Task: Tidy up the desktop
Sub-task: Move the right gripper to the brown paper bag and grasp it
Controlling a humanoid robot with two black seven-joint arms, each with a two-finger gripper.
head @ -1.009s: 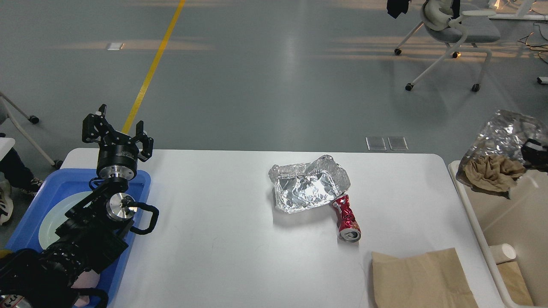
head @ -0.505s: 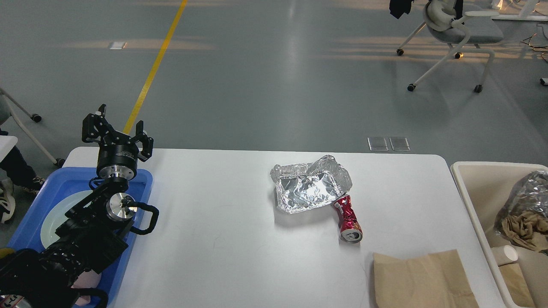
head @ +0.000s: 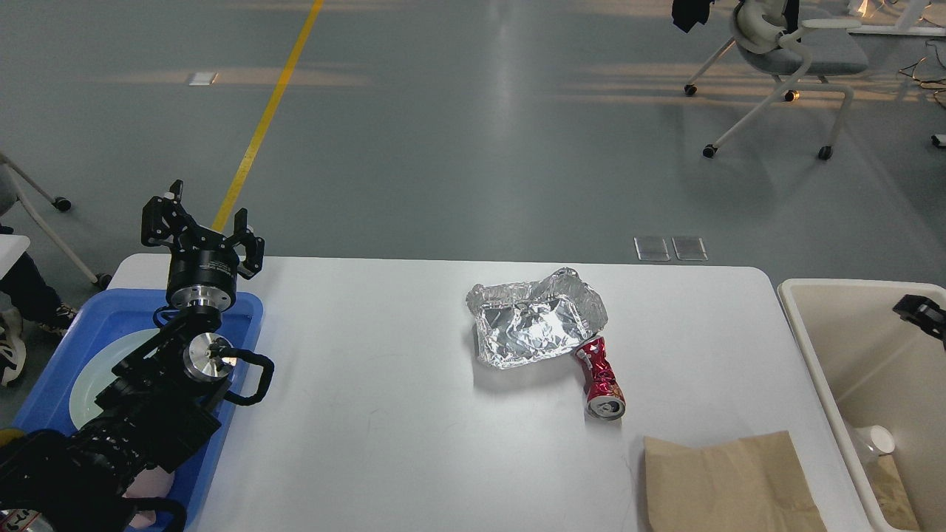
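Note:
The white desktop [head: 369, 414] holds a crumpled foil tray [head: 536, 325] at its middle. A crushed red can [head: 602, 377] lies touching the tray's front right corner. A brown paper bag [head: 728, 484] lies flat at the front right. My left gripper [head: 205, 222] is open and empty above the desktop's far left corner, over the blue tray. Only a small black part of my right gripper [head: 920, 314] shows at the right edge, above the beige bin; its fingers cannot be told apart.
A blue tray [head: 247, 310] with a pale plate [head: 92, 377] sits at the left edge under my left arm. A beige bin [head: 813, 355] stands off the right edge with a white cup [head: 876, 441] inside. Office chairs stand on the floor behind.
The foil bundle with brown cloth, held above the bin one second ago, dropped into the bin and no longer shows. My right gripper has come back into view at the right edge. The left arm has not moved.

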